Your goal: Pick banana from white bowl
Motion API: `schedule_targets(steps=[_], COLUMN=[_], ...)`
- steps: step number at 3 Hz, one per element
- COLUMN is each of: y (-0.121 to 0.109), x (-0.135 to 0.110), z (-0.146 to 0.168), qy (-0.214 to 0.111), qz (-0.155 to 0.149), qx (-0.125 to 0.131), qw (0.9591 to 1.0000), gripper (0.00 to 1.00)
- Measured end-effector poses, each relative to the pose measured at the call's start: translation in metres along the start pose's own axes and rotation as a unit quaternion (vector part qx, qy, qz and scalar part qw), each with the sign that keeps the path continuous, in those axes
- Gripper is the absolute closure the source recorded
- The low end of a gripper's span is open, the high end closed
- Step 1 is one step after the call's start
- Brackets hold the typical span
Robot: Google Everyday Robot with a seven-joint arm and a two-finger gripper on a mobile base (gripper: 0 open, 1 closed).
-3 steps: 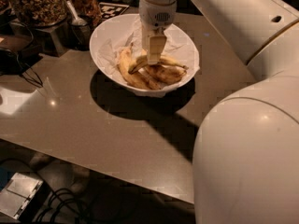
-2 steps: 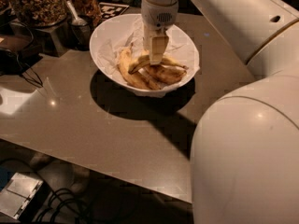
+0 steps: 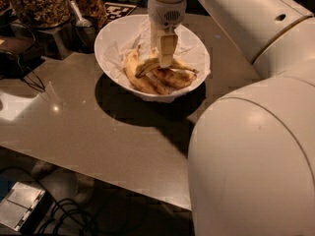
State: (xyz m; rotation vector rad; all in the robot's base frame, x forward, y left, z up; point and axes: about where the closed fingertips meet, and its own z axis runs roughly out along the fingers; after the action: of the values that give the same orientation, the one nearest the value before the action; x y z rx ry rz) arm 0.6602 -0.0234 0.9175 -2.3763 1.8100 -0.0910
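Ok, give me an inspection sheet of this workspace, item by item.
Surface: grey glossy tabletop.
Job's things: wide paper-lined white bowl; long curved yellow banana along its left side, other bananas beside it.
Clutter: glass food jars, metal scoop, black-and-white marker tag behind bowl.
Grippers: gripper inside the bowl, over the bananas.
Cables: black cable at table's left; black floor cables below.
Surroundings: grey box on floor.

The arm (image 3: 256,146) fills the right side with its bulky cream shoulder and upper link, and the forearm runs up and left to the wrist (image 3: 167,9) at top centre. From there the gripper (image 3: 165,63) hangs pointing down, seemingly near vertical, its tip low inside the white bowl (image 3: 113,38).
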Motion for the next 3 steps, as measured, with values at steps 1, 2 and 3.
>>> schedule_targets(steps=[1,2,3], y=[-0.004,-0.004,-0.003], x=[-0.001,-0.001,0.000], z=[0.006,0.012,0.018], qy=[0.011,0.017,0.022], qz=[-0.007,-0.011,-0.011], qx=[-0.005,-0.010,-0.017], qw=[0.9999,0.9997,0.9995], gripper=[0.45,0.47,0.46])
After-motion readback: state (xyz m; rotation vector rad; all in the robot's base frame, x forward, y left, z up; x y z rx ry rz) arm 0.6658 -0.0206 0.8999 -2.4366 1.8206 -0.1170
